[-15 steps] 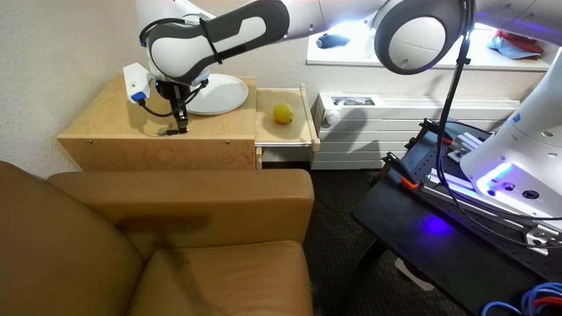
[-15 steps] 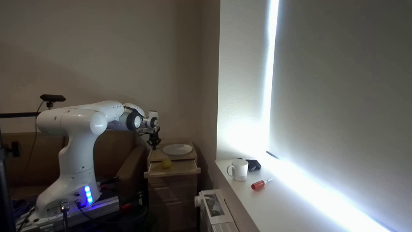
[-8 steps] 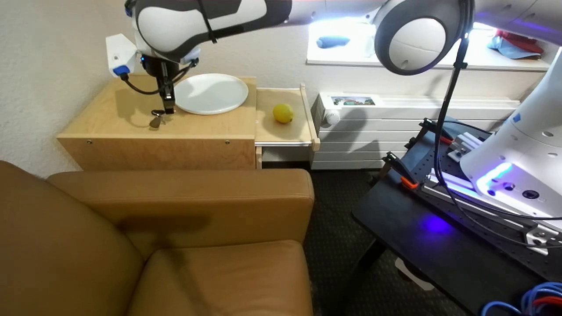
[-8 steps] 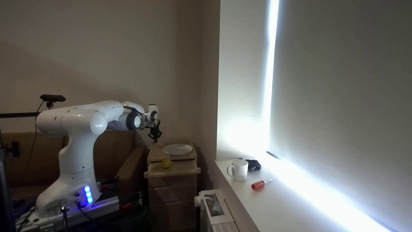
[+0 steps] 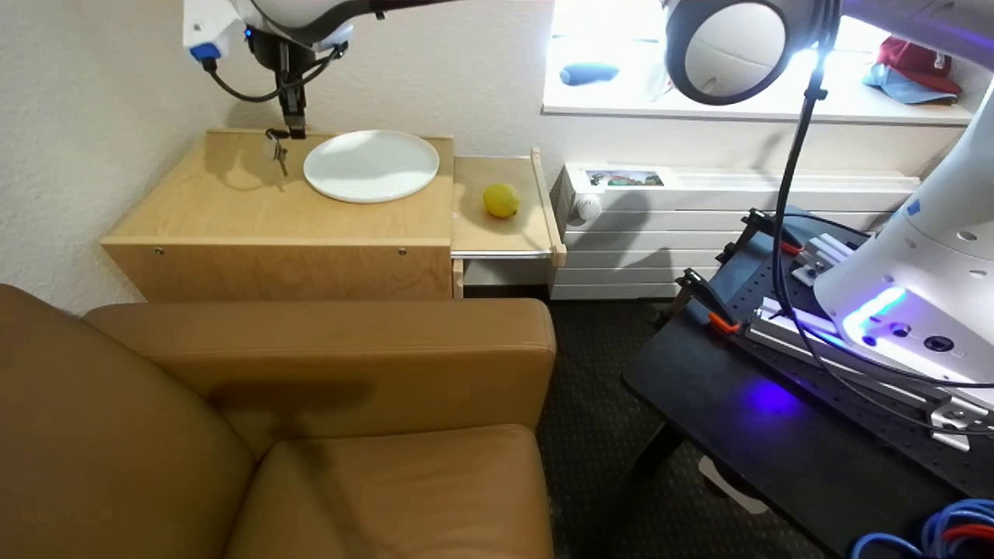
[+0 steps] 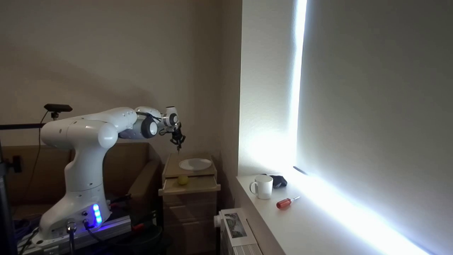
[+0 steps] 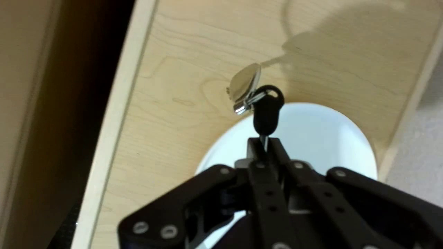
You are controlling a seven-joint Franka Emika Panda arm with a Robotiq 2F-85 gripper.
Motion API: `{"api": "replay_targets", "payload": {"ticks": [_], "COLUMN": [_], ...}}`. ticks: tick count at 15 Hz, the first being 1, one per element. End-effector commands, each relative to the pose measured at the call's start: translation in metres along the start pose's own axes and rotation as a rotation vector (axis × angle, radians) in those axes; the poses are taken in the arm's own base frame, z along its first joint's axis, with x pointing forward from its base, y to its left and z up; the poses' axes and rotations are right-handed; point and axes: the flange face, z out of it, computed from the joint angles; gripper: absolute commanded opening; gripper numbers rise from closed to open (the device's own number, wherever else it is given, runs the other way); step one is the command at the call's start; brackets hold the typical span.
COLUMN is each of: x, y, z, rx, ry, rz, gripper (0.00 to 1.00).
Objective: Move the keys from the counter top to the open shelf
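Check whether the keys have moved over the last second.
Yes: in an exterior view, the keys have moved up the image, from lower than the white plate to left of its upper half.

White glare along windowsill (image 6: 300, 225), dim wall (image 6: 116, 53), soft shadows across counter top (image 5: 272, 217)

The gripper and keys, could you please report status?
Gripper shut on keys. Hanging above counter top. Yellow ball on open shelf, possibly in the way.
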Motion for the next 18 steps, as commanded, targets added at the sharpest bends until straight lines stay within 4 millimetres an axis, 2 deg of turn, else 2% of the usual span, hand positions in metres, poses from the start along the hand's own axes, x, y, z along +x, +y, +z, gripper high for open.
{"api": "replay_targets", "payload": {"ticks": [1, 2, 3, 8, 11, 13, 16, 17, 18], "x": [0.033, 0.045, 0.075, 0.159, 0.200, 0.215, 0.226, 0.222, 0.225], "y": [-0.049, -0.061, -0.094, -0.147, -0.168, -0.172, -0.171, -0.171, -0.171], "z": [-0.029, -0.033, -0.045, -0.055, -0.056, -0.053, -0.044, -0.037, -0.035], "rx": [0.091, 0.109, 0.103, 0.012, -0.074, -0.143, -0.238, -0.175, -0.184], "ry": [0.112, 0.148, 0.181, 0.338, 0.355, 0.347, 0.321, 0.338, 0.334], "rz": [0.146, 0.188, 0.209, 0.351, 0.431, 0.458, 0.458, 0.459, 0.462], "gripper": [0.02, 0.02, 0.02, 0.02, 0.02, 0.02, 0.02, 0.02, 0.07]}}
